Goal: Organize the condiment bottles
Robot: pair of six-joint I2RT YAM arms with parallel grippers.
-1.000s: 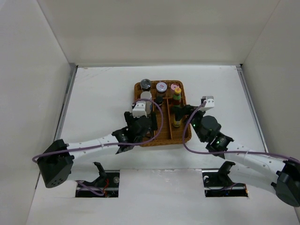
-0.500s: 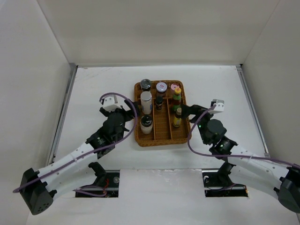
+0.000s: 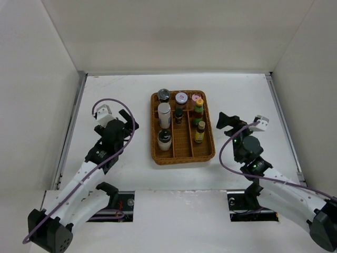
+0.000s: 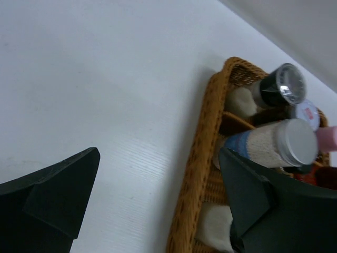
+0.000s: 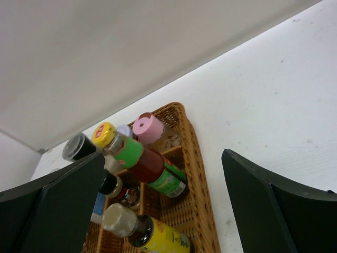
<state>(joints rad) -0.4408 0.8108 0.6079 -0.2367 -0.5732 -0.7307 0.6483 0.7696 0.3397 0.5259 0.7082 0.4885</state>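
A: From above first: whereabouts of the condiment bottles (image 3: 199, 132)?

B: All inside the wicker tray (image 3: 182, 159), mid-bench (image 3: 116, 89). Left lane, far to near: black-lidded jar (image 3: 164, 95), white cylinder (image 3: 164, 115), dark-lidded jar (image 3: 164, 138). Middle lane: grey-lidded jar (image 3: 181, 97), then a small dark bottle (image 3: 179, 114). Right lane: pink-lidded jar (image 3: 197, 98), green-labelled bottle (image 3: 198, 109) with yellow cap, brown yellow-labelled bottle (image 3: 199, 134).

A: And the arms?

B: Out to the tray's left, well apart from it, the left pincer (image 3: 129, 120). Near the tray's right rim but not touching, the right pincer (image 3: 225, 122).

A: Left wrist, then?

B: Fingers (image 4: 58, 195) parted wide, nothing gripped, bare bench and the tray's left rim between. Beyond the right finger: the white cylinder's grey cap, the black-lidded jar farther back, a sliver of pink lid at the picture's edge.

A: Right wrist?

B: Likewise parted wide, gripping nothing. Between the fingers, the tray's right lane: pink-lidded jar farthest, green-labelled bottle just beside it, brown yellow-labelled bottle nearest the lens. Black-lidded jar peeking out by the left finger. Bare bench off to the right.
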